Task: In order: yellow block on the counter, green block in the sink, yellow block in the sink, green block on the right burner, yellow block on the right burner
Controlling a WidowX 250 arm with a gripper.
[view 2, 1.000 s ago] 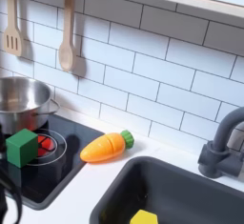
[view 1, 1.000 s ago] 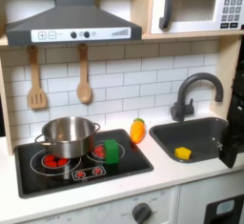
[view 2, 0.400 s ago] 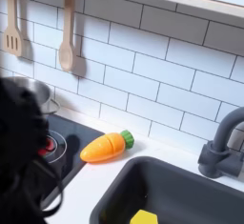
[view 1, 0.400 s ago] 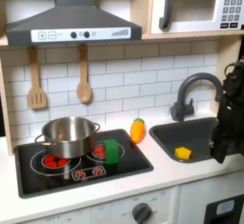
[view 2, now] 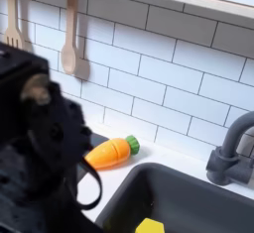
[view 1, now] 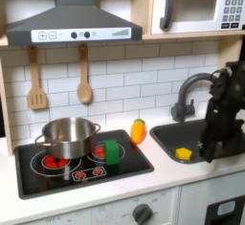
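The step in hand looks to be the last one: the green block (view 1: 112, 151) already sits on the right burner of the black cooktop (view 1: 57, 176), just beside the steel pot (view 1: 67, 135), while the yellow block (view 1: 183, 153) lies in the sink (view 1: 191, 131), toward its front-left corner in the first exterior view. The gripper (view 1: 207, 150) hangs over the sink just beside the yellow block, its jaws wide open and holding nothing. To do this well the arm should centre squarely over the small hard-edged cube, close on two flat faces, lift clear of the basin wall, and set it down beside the green block (there is little free burner left). The carrot toy (view 2: 111, 152) is rounded and smooth on the pale counter (view 1: 115, 192).
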